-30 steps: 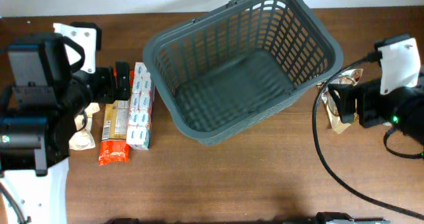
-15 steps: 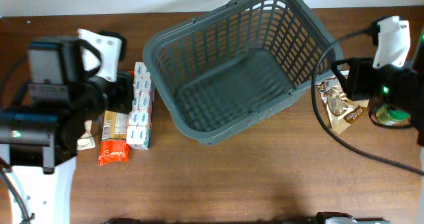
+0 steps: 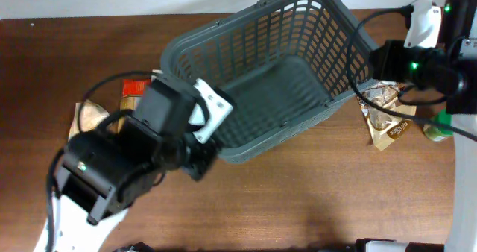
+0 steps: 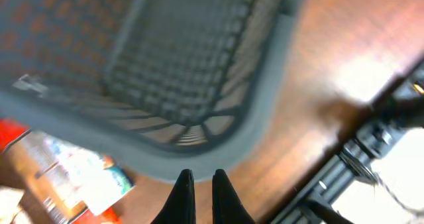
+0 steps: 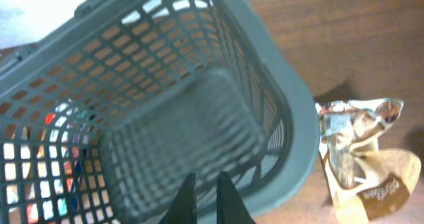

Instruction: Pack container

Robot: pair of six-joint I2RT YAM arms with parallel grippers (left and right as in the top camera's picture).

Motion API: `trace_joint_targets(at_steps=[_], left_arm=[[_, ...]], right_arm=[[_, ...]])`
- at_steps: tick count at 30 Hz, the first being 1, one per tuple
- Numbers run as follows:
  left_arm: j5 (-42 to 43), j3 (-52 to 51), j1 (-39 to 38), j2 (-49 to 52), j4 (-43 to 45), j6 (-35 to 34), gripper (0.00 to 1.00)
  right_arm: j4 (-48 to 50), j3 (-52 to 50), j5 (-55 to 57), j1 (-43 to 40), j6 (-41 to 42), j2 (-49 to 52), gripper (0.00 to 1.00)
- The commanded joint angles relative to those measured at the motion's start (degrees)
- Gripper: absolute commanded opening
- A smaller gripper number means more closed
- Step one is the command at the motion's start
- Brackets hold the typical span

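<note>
The left end effector (image 4: 201, 177) is pressed almost together, holding nothing, close to the basket (image 3: 246, 43) in the middle of the counter (image 3: 298, 200). It might bump the empty basket sideways. The right end effector (image 5: 206, 179), also nearly together and empty, might too.

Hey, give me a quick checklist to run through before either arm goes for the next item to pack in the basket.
1. Basket has free room inside: ok, nothing in it.
2. Left gripper holds nothing: ok.
3. Right gripper holds nothing: ok.
4. Brown snack bag uncovered on the table, right of the basket: ok.
5. Orange packet fully in view overhead: not ok, the left arm covers part.
</note>
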Motion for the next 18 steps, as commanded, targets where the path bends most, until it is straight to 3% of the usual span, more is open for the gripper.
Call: trace_joint_targets(at_steps=[1, 8, 18], left_arm=[[2.1, 1.0, -5.0, 0.1, -0.5, 0.1, 0.02], [2.6, 1.0, -11.7, 1.4, -2.2, 0.1, 0.02], [2.7, 1.0, -13.6, 8.6, -5.7, 0.7, 0.02]], right_arm=[[1.8, 1.0, 0.9, 0.3, 0.5, 0.5, 0.04], [3.9, 1.0, 0.9, 0.4, 2.1, 4.0, 0.04], [2.5, 1.0, -0.2, 0.4, 4.0, 10.7, 0.04]])
